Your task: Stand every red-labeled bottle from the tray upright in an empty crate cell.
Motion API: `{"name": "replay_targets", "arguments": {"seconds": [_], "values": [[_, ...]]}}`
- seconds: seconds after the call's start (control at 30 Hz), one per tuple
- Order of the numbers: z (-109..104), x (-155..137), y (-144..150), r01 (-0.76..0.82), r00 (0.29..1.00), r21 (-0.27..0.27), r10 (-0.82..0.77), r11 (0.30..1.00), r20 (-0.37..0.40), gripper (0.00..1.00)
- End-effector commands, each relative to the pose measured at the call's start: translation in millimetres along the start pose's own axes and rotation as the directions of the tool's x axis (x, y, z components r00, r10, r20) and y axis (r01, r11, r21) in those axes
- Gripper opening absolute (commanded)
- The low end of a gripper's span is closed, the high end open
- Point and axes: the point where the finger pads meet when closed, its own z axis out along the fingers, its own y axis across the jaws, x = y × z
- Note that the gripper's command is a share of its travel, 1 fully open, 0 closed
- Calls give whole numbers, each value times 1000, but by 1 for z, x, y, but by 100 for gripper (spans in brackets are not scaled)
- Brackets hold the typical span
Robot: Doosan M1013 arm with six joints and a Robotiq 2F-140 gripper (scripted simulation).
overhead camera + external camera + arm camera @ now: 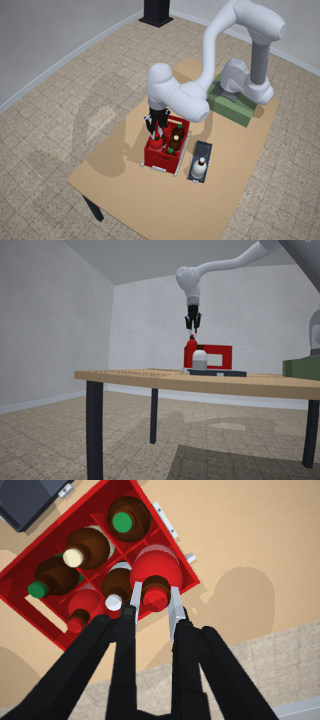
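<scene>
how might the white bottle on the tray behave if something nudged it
The white bottle would probably tip if pushed near its narrow neck, standing tall on a small base. Its rounded body looks stiff and might roll once down, though the tray's low rim could catch it.

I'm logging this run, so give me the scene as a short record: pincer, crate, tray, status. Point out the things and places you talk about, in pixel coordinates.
pincer (pixel 157 135) (pixel 192 335) (pixel 155 594): shut on the nearer red-labeled bottle (pixel 155 143) (pixel 191 343) (pixel 156 567)
crate (pixel 161 164) (pixel 227 356) (pixel 50 539): second red-labeled bottle (pixel 167 130) (pixel 84 601), two green-capped, one cream-capped, one white-capped
tray (pixel 202 149) (pixel 232 373) (pixel 25 505): one white-labeled bottle (pixel 199 169) (pixel 199 360), upright
status: release pending; whether the held bottle is seated, cannot tell
</scene>
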Motion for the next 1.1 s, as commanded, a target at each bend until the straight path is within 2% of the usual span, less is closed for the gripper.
{"name": "replay_targets", "arguments": {"seconds": [0.0, 1.07], "values": [[1, 0, 0, 0, 1000, 0, 0, 1000, 0, 0], [29, 0, 0, 0, 1000, 0, 0, 1000, 0, 0]]}}
